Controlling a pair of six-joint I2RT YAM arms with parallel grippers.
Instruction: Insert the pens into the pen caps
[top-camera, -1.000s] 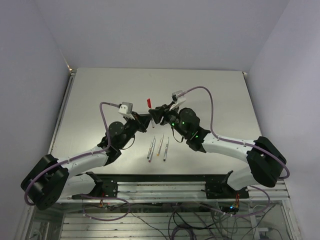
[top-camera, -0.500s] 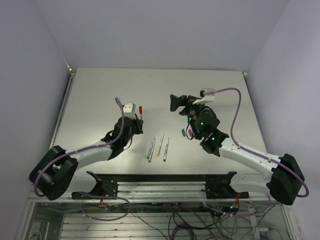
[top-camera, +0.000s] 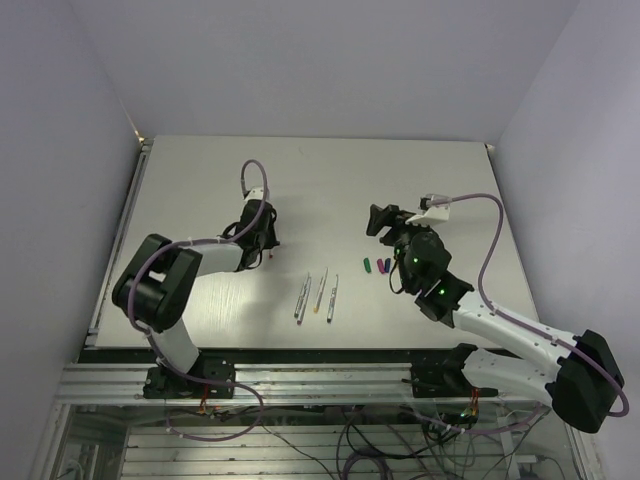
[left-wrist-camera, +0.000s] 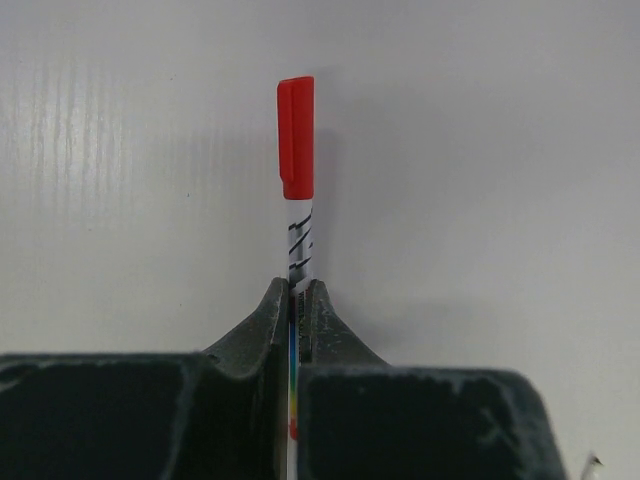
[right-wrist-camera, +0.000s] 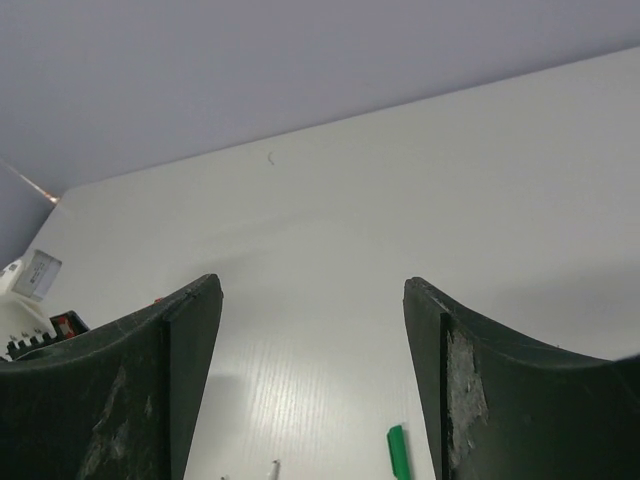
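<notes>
My left gripper (left-wrist-camera: 297, 290) is shut on a thin pen (left-wrist-camera: 300, 240) whose far end wears a red cap (left-wrist-camera: 296, 137); the pen points away from the wrist, just above the white table. In the top view this gripper (top-camera: 268, 237) is low at the table's left centre. Four uncapped pens (top-camera: 319, 295) lie side by side near the front centre. A green cap (top-camera: 367, 265) and a magenta cap (top-camera: 380, 266) lie to their right. My right gripper (top-camera: 378, 220) hovers open and empty behind those caps. The right wrist view has its jaws (right-wrist-camera: 312, 285) wide apart and the green cap (right-wrist-camera: 398, 452) below them.
The white table (top-camera: 320, 170) is walled at the back and both sides. A metal rail (top-camera: 320, 360) with the arm bases runs along the near edge. The left arm's wrist (right-wrist-camera: 30, 300) shows at the left edge of the right wrist view.
A second ago both grippers met at the centre around the red cap. The left arm has since swung left and down with the capped pen. The right gripper let go, opened and drew back right.
</notes>
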